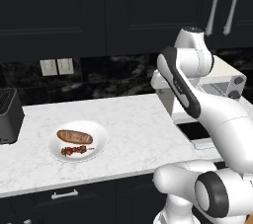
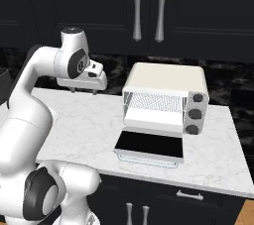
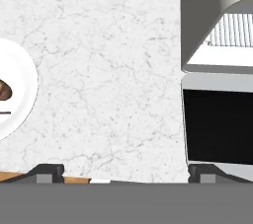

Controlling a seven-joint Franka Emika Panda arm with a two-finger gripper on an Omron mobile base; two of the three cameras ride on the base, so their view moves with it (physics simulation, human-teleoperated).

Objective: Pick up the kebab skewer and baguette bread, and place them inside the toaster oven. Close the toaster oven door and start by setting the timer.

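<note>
So over on the far left of the marble counter [image 1: 133,119] there's a small black slot toaster [image 1: 9,115], and the wall behind has a pair of pale outlets [image 1: 57,66]; dark cabinets with long silver handles [image 2: 148,8] hang above. Nothing sits on the open stretch of counter between the white plate [image 1: 99,136] and the toaster oven [image 2: 166,95]. The baguette bread [image 1: 74,136] is a golden-brown oval loaf lying across the plate, and the kebab skewer [image 1: 75,150] lies just beside it on the near side, a thin stick with dark red chunks. The oven is a cream box with three dark knobs [image 2: 194,114] down its right side, and the toaster oven door [image 2: 150,144] is dropped flat open toward the counter edge, dark glass facing up, wire rack visible inside. From the right base view the gripper [image 2: 83,90] hangs above the counter between plate and oven, well apart from both. The hand view shows its fingertips [image 3: 47,171] spread wide with nothing between them, plus a sliver of the plate at the left edge, which the right base view also catches.
</note>
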